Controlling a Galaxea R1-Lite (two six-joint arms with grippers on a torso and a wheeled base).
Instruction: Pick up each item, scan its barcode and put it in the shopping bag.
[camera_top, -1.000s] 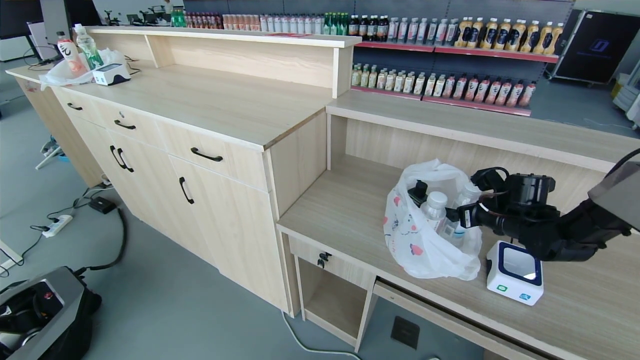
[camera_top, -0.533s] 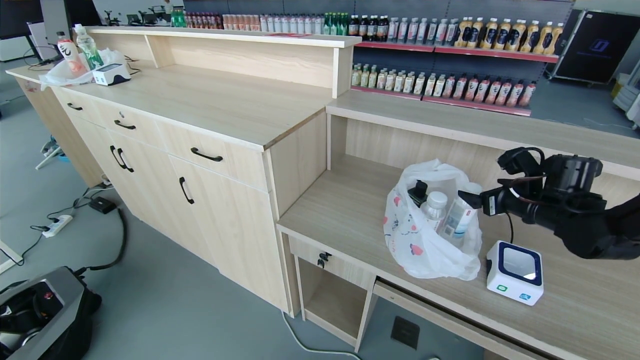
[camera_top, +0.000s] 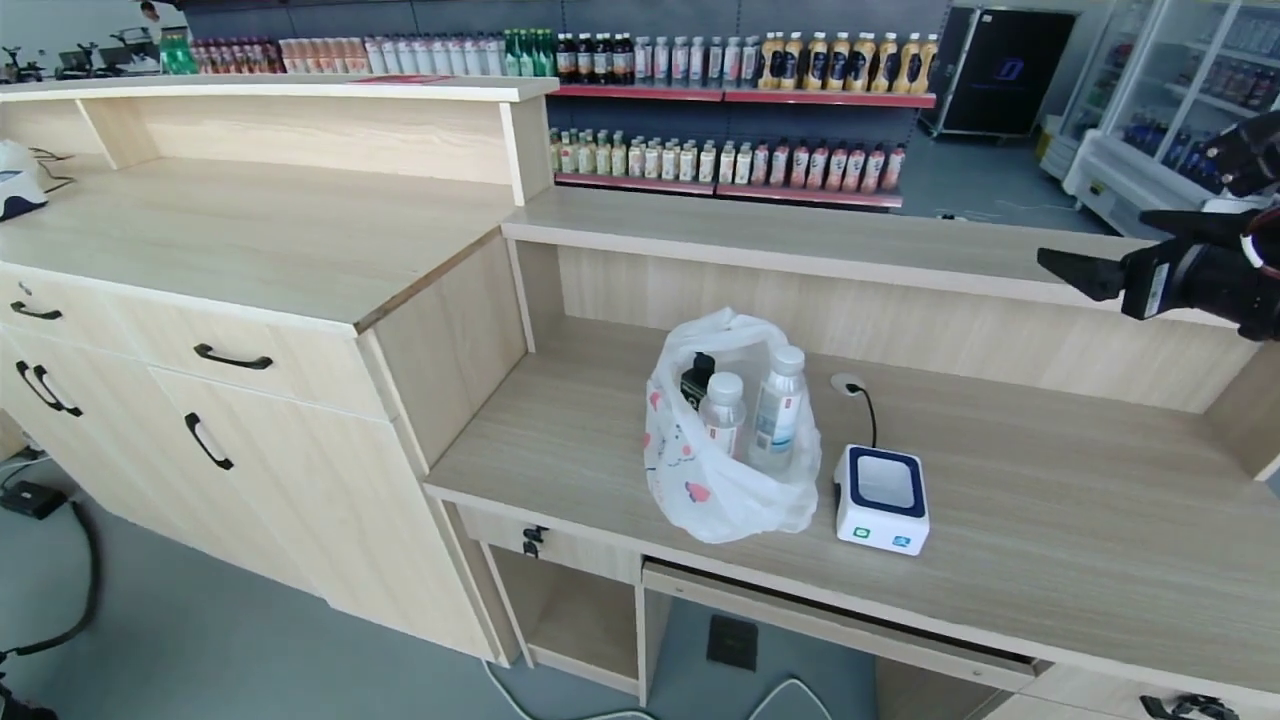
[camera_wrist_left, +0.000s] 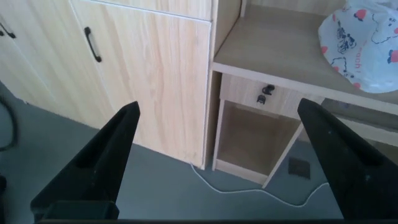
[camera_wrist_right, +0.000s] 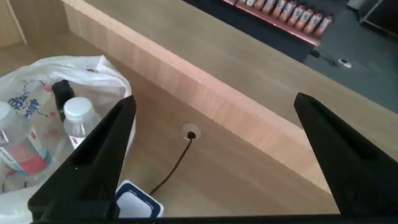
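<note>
1. On the lower counter (camera_top: 1050, 520), near its front edge, stands the white shopping bag (camera_top: 730, 490) with small printed figures. Its mouth is open toward the top.
2. Inside it a shorter bottle (camera_top: 722, 415) and a taller bottle (camera_top: 781, 405) stand side by side. Both are clear with white caps and almost upright. A dark item (camera_top: 697, 378) stands behind the shorter one, and I cannot tell what it is.
3. Just beside the bag, on the robot's right of it, sits the white scanner (camera_top: 881, 497) with its blue-framed window facing up. Its black cable (camera_top: 870, 415) goes into a round hole (camera_top: 848, 383) in the counter behind it.
4. The right tool (camera_top: 1095, 245) is held high over the right part of the counter, near the raised ledge (camera_top: 800, 235). It is well apart from the bag and the scanner. Its dark fingers (camera_wrist_right: 87, 168) are spread wide, with nothing between them.
5. The left tool (camera_wrist_left: 214, 155) is high, in front of the counter and over the grey floor (camera_wrist_left: 155, 186). It is also spread wide and holds nothing. Past it are a cabinet door (camera_wrist_left: 149, 74) with a black handle and a small drawer (camera_wrist_left: 264, 93) with a lock above an open compartment (camera_wrist_left: 255, 140). The bag is at the counter edge.
6. Behind the counter, shelves (camera_top: 740, 95) carry rows of drinks.
</note>
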